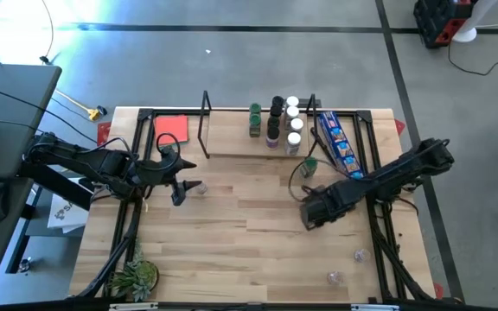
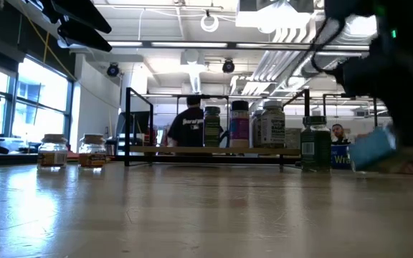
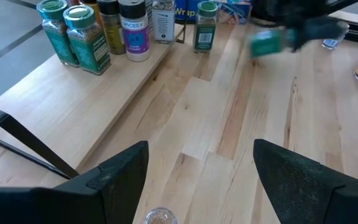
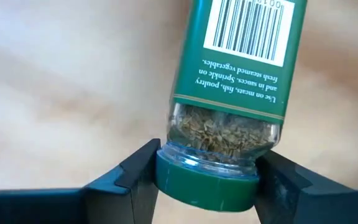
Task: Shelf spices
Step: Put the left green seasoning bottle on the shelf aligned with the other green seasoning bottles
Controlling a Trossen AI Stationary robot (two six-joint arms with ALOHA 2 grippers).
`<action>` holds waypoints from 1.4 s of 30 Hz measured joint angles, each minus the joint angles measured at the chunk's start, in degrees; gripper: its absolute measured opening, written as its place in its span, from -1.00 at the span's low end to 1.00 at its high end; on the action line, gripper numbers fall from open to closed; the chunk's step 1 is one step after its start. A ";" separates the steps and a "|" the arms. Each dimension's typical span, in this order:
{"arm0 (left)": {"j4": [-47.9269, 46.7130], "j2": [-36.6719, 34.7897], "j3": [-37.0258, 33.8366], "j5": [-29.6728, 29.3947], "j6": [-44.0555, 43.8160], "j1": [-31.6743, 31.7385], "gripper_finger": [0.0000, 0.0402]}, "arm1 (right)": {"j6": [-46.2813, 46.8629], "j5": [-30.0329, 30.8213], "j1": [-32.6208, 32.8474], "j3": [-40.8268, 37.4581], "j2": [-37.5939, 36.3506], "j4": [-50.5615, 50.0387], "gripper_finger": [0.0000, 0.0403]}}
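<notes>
The shelf (image 1: 232,147) is a low light-wood rack at the table's far side. On its right half stand several spice jars (image 1: 275,121) with green, black and white lids, also in the left wrist view (image 3: 82,40). Another green-lidded jar (image 1: 309,166) stands on the table in front of the shelf. My right gripper (image 1: 314,212) hovers over the table's right half, shut on a green-lidded, green-labelled jar (image 4: 241,68), which shows blurred in the low view (image 2: 373,149). My left gripper (image 1: 182,186) waits open over the left half, above a small clear jar (image 3: 160,216). My right gripper pinches the jar's green lid (image 4: 204,183) between its two fingers (image 4: 135,177), one on each side of the lid's rim. The fingers point down from above. The jar sticks out sideways from them, nearly level, lifted clear of the table.
A long blue packet (image 1: 335,142) lies by the shelf's right end and a red card (image 1: 171,128) at its left. Two small clear jars (image 1: 359,255) (image 1: 334,277) sit near the right front corner, a plant (image 1: 137,278) at the left front. A person (image 2: 192,122) stands beyond the table.
</notes>
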 joint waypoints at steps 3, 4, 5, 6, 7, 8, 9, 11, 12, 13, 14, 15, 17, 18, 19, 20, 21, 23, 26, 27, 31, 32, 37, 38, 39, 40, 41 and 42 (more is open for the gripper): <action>-0.01 0.00 0.00 0.00 0.01 -0.01 0.42 | -3.61 -6.30 0.06 5.33 -0.02 0.09 -0.05; -0.02 0.00 0.00 -0.05 0.27 -0.01 0.42 | -4.72 -7.86 0.01 6.80 0.06 0.15 -0.05; -0.04 0.00 0.00 -0.34 1.91 0.01 0.42 | -6.32 -9.39 -0.12 8.21 0.24 0.26 -0.05; 0.00 0.02 0.00 -0.57 4.20 0.01 0.42 | -8.06 -10.82 -0.33 9.50 0.62 0.38 -0.05; -0.01 0.01 0.00 -0.59 6.72 0.06 0.42 | -9.73 -11.95 -0.49 10.64 1.12 0.39 -0.05; -0.04 0.01 0.00 -0.59 8.97 0.16 0.42 | -11.12 -12.35 -0.56 11.59 1.65 0.42 -0.05; -0.02 0.00 -0.01 -0.59 11.00 0.21 0.42 | -12.25 -12.41 -0.66 12.48 2.30 0.50 -0.05; 0.00 0.02 0.00 -0.19 13.97 0.18 0.42 | -14.28 -13.58 -0.80 13.90 3.63 1.55 -0.05; -0.02 0.01 0.00 0.08 15.00 0.18 0.42 | -15.28 -14.36 -0.80 14.44 4.33 2.15 -0.05; -0.04 0.00 -0.02 0.21 15.69 0.18 0.42 | -16.21 -15.06 -0.80 14.96 5.11 2.42 -0.05; 0.00 0.00 0.00 0.30 16.26 0.18 0.42 | -17.21 -15.61 -0.79 15.37 5.89 2.47 -0.05; 0.00 0.00 0.00 0.31 16.67 0.18 0.42 | -18.14 -15.91 -0.78 15.69 6.68 2.45 -0.05; 0.10 0.07 0.00 0.61 16.90 0.18 0.42 | -19.67 -16.54 -0.78 16.04 8.19 2.70 -0.05; 0.36 0.27 0.00 0.80 16.84 0.18 0.42 | -20.41 -17.27 -0.78 16.16 8.89 2.66 -0.05; 0.66 0.40 -0.01 1.04 16.40 0.18 0.42 | -21.30 -18.02 -0.78 16.28 9.64 2.75 -0.05; 1.10 0.50 -0.05 1.14 15.66 0.18 0.42 | -21.91 -18.61 -0.78 16.30 10.22 3.22 -0.05; 2.16 0.75 -0.05 1.11 14.71 0.18 0.42 | -22.55 -18.93 -0.71 16.30 10.81 3.52 -0.05; 6.07 1.52 -0.04 0.95 14.18 0.18 0.42 | -23.20 -19.29 -0.55 16.30 11.64 4.24 -0.05; 13.76 4.00 -0.04 2.61 14.92 0.21 0.42 | -23.35 -21.00 -0.40 16.30 12.29 7.19 -0.05; 16.28 4.93 -0.04 4.94 14.98 0.21 0.42 | -23.35 -21.71 -0.40 16.30 12.35 8.15 -0.05; 28.17 10.44 -0.04 17.09 22.84 0.07 0.42 | -23.06 -23.01 -1.28 16.30 12.41 12.42 -0.05; 31.08 12.36 -0.04 21.87 27.34 -0.98 0.42 | -22.89 -22.96 -1.78 16.30 12.41 13.27 -0.05; 40.79 21.30 -0.04 31.94 39.23 -7.65 0.42 | -22.85 -22.63 -4.10 16.32 12.47 16.12 -0.05; 41.77 22.96 -0.02 30.99 39.34 -8.43 0.42 | -22.87 -22.67 -4.47 16.32 12.49 16.15 -0.05; 42.26 24.60 0.02 30.64 38.52 -9.20 0.42 | -22.87 -22.73 -4.65 16.32 12.51 16.03 -0.05; 42.73 26.45 0.02 30.64 36.60 -9.85 0.42 | -22.88 -22.83 -4.69 16.32 12.63 15.99 -0.05; 43.51 28.38 0.00 30.84 34.24 -10.43 0.42 | -22.89 -22.90 -4.94 16.32 12.72 16.01 -0.05; 44.71 30.17 -0.01 31.14 32.54 -10.77 0.42 | -22.89 -23.18 -5.14 16.32 12.83 15.99 -0.05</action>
